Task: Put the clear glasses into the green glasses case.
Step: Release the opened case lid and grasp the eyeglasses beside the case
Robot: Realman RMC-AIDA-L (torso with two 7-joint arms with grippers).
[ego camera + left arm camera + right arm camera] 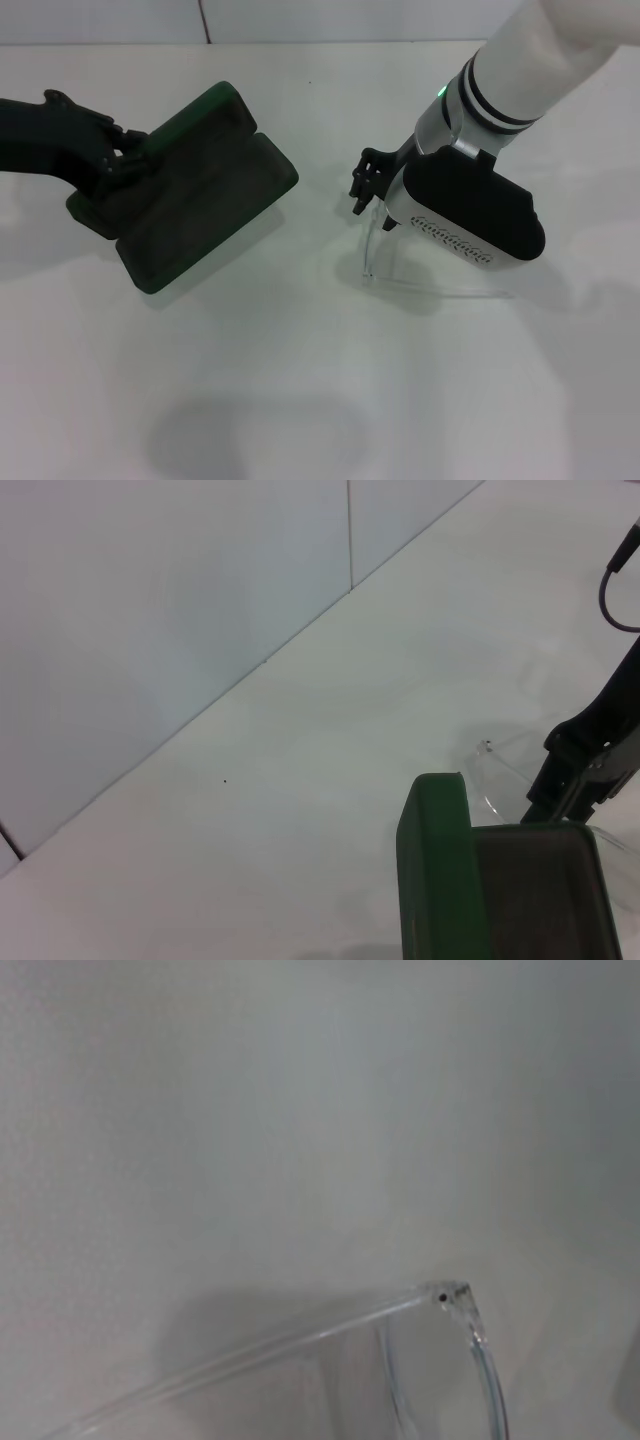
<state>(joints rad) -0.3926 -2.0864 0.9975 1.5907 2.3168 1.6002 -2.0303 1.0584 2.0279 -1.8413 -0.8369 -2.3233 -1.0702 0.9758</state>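
Note:
The green glasses case (200, 212) is held open above the white table at the left, its lid (195, 125) raised toward the back. My left gripper (118, 160) is shut on the lid's far-left edge. The left wrist view shows the case (440, 880) from its end, dark lining up. The clear glasses (400, 262) rest on the table right of the case. My right gripper (362, 185) hovers open at their left end, fingers apart. The right wrist view shows only a hinge corner and arm of the glasses (445, 1295). The left wrist view shows the glasses (500, 770) beside the right gripper (570, 780).
The white table (300, 400) stretches out in front of both arms, and a grey wall (150, 600) rises behind it. The right arm's black wrist housing (475, 210) covers much of the glasses.

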